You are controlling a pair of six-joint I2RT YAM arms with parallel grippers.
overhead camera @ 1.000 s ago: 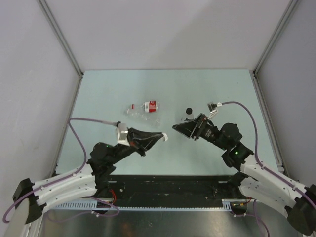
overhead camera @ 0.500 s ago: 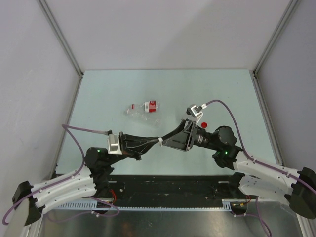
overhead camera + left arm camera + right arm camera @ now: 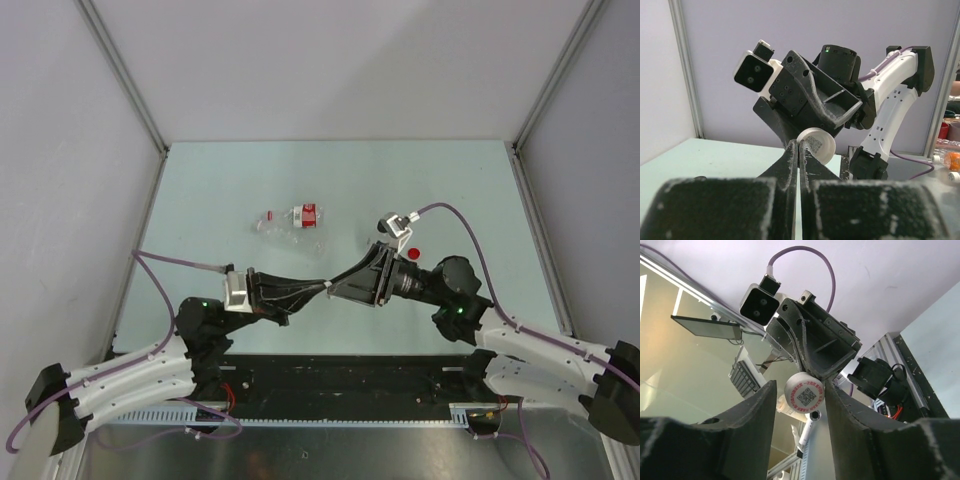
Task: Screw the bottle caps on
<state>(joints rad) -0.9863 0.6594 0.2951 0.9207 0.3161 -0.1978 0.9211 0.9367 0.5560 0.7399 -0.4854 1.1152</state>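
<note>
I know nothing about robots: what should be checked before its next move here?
1. White cap pinched at left gripper tips: ok.
2. White cap between the fingers of the right gripper: ok.
3. Right gripper closed on it: not ok, gap on one side.
4. Labelled bottle standing upright: not ok, it lies on the table.
5. Red cap free on the table: ok.
6. Which way the cap's open side faces: cannot tell.

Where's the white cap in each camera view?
Top: white cap, centre, where left gripper meets right gripper.
Left wrist: centre, just past the shut tips.
Right wrist: centre, between the open jaws.
Shared landmark: the left gripper pinching it, seen in all three.
</note>
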